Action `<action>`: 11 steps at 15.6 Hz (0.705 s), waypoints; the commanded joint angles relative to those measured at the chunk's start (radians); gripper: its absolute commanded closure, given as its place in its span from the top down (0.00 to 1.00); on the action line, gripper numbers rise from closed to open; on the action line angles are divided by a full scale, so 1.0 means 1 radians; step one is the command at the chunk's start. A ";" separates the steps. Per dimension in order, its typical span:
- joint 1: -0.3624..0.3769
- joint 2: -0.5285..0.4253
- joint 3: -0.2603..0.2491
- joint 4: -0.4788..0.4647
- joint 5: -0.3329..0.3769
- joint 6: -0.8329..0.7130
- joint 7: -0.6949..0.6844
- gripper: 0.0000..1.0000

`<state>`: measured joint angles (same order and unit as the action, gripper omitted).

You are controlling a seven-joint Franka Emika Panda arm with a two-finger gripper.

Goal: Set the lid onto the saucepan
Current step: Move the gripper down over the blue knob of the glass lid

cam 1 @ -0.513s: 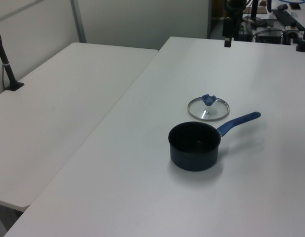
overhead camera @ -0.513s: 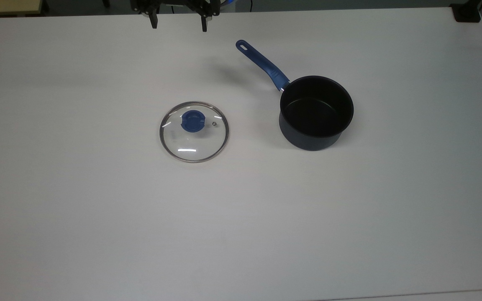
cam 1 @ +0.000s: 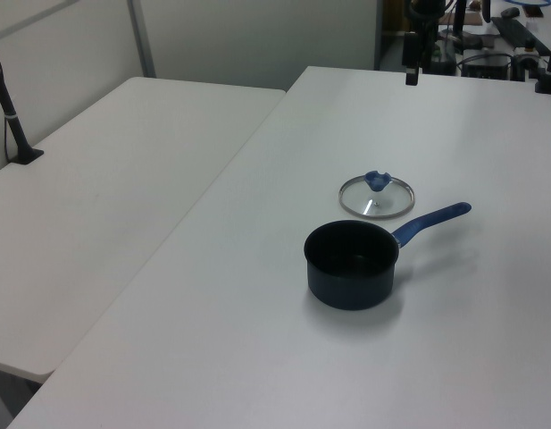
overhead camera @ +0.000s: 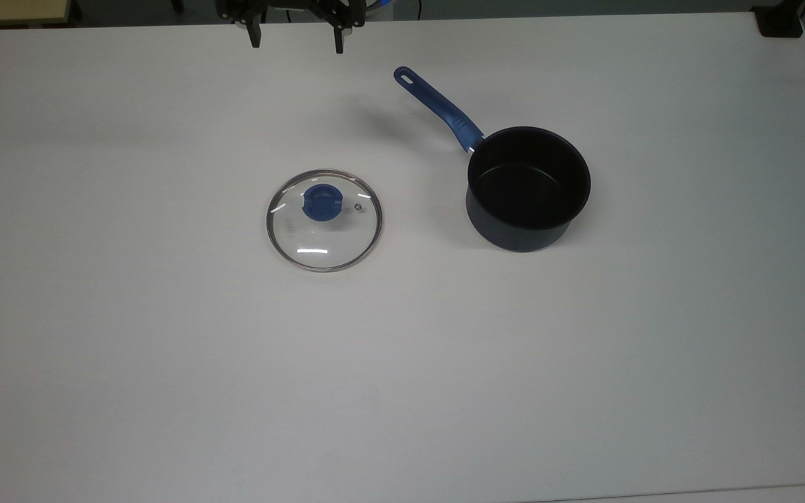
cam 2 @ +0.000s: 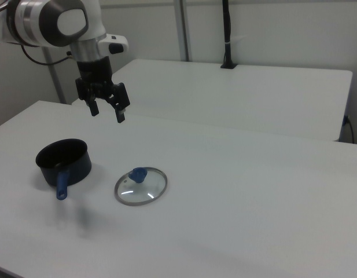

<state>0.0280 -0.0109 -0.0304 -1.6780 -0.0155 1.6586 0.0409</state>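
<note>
The lid (overhead camera: 324, 219) lies flat on the white table, a clear glass disc with a steel rim and a blue knob; it also shows as the lid (cam 1: 376, 195) and the lid (cam 2: 141, 186). The saucepan (overhead camera: 528, 187) stands uncovered to the top view's right of it, dark navy with a black inside, its blue handle (overhead camera: 437, 106) pointing to the upper left. It is also the saucepan (cam 1: 351, 264) and the saucepan (cam 2: 63, 161). My gripper (overhead camera: 297, 40) hangs open and empty high above the table's far edge, well away from both; in the right view the gripper (cam 2: 107, 111) is above and to the right of the saucepan.
A second white table (cam 1: 105, 197) adjoins on the left view's left, with a black post (cam 1: 12, 116) clamped to it. A black clamp (overhead camera: 780, 21) sits at the top view's upper right table corner. Equipment clutter (cam 1: 498, 45) stands beyond the far edge.
The gripper has not moved. Lid and saucepan have not moved.
</note>
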 commanded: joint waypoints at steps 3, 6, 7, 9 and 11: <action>-0.020 0.003 -0.005 0.000 -0.015 0.009 -0.041 1.00; -0.025 0.025 -0.005 0.001 -0.017 0.010 -0.067 1.00; -0.026 0.032 -0.005 0.003 -0.015 0.010 -0.067 1.00; -0.025 0.049 -0.005 0.004 -0.017 0.041 -0.067 1.00; -0.023 0.067 -0.005 0.000 -0.023 0.113 -0.068 1.00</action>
<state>0.0025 0.0300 -0.0321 -1.6783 -0.0170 1.6892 0.0004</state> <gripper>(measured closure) 0.000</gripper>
